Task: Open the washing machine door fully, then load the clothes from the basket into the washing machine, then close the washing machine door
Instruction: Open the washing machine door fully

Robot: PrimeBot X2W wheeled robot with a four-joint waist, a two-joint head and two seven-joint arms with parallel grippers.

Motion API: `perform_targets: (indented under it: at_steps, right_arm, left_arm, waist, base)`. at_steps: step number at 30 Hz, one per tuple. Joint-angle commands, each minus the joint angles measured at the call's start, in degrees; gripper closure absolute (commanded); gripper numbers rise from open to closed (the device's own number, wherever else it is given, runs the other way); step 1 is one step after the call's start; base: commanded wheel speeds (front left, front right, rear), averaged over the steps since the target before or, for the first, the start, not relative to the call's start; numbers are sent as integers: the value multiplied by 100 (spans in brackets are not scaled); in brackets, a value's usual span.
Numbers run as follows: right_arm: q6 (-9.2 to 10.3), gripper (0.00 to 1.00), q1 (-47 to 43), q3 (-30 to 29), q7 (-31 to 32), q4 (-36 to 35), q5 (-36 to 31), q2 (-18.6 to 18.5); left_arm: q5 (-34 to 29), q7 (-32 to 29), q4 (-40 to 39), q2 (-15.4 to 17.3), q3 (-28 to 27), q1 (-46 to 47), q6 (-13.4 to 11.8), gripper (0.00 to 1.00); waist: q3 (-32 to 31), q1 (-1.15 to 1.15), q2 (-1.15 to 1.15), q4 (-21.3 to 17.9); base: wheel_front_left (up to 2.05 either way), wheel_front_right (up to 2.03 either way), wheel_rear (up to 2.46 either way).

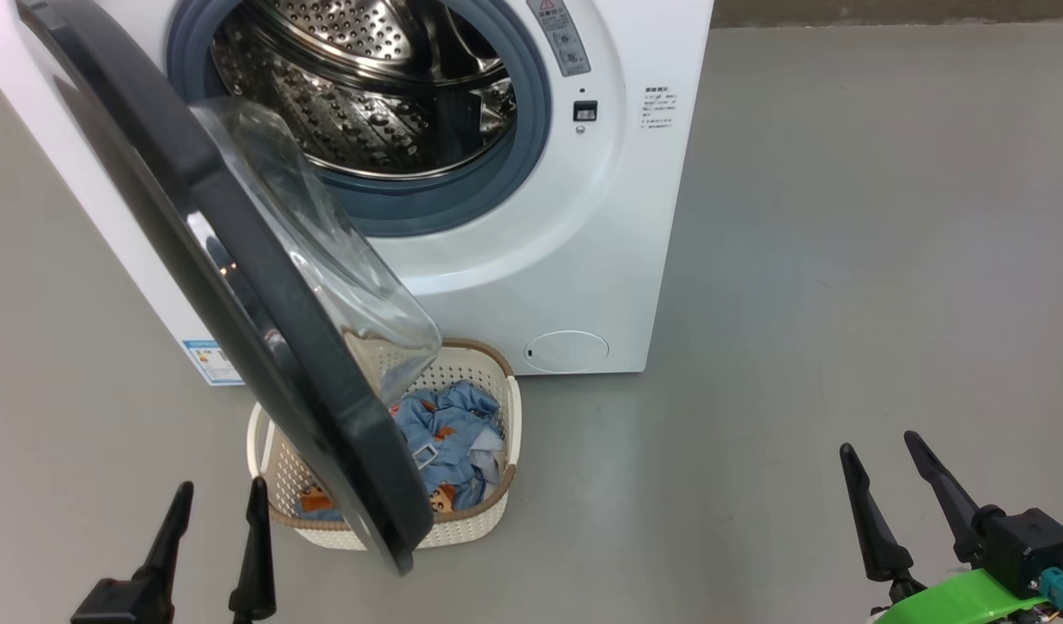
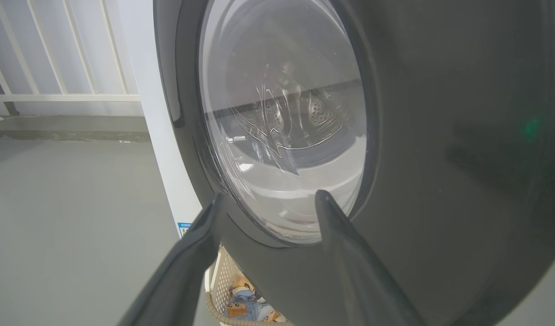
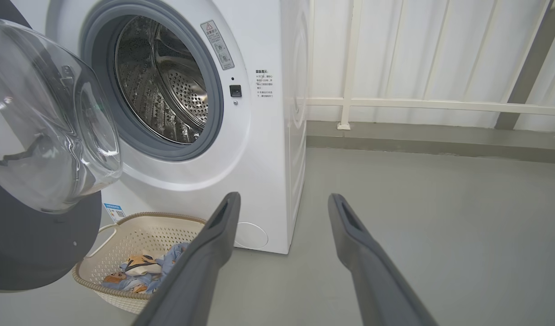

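The washing machine [image 1: 531, 260] stands ahead with its steel drum [image 1: 367, 78] exposed. Its door [image 1: 237, 286], black-rimmed with a clear glass bowl, hangs open toward me and reaches over the basket [image 1: 484, 520]. Light blue clothes [image 1: 449, 442] with orange prints lie in that basket on the floor. My left gripper [image 1: 219, 503] is open at the lower left, just left of the door's lower edge; in the left wrist view the door [image 2: 440, 158] is close in front of its fingers [image 2: 336, 226]. My right gripper [image 1: 883, 459] is open, far to the right over bare floor.
Grey floor [image 1: 844, 260] spreads to the right of the machine. A white railing [image 3: 440, 104] and a low kerb run behind it. The basket [image 3: 137, 235] sits against the machine's front, partly under the door [image 3: 33, 244].
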State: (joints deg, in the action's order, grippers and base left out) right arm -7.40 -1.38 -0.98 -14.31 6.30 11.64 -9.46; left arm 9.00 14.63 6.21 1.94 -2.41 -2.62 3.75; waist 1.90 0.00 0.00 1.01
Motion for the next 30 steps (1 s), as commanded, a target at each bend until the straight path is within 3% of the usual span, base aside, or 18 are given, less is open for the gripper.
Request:
perform_targets:
  at_steps: [1,29,30]
  right_arm:
    - [-9,0,35,97,-68,-122,-28,-51]
    - [-9,0,103,69,-69,96,-57,7]
    - [-9,0,105,67,-69,99,-56,9]
  left_arm:
    - [62,37,-164,94,-159,77,-44,0]
    - [108,37,-155,94,-23,111,-108,0]
    - [104,37,-157,94,-15,104,-104,23]
  waist:
    - [-2,0,0,18]
    - [35,0,0,72]
    - [35,0,0,73]
  base:
    - [0,0,0]
    - [0,0,0]
    - [0,0,0]
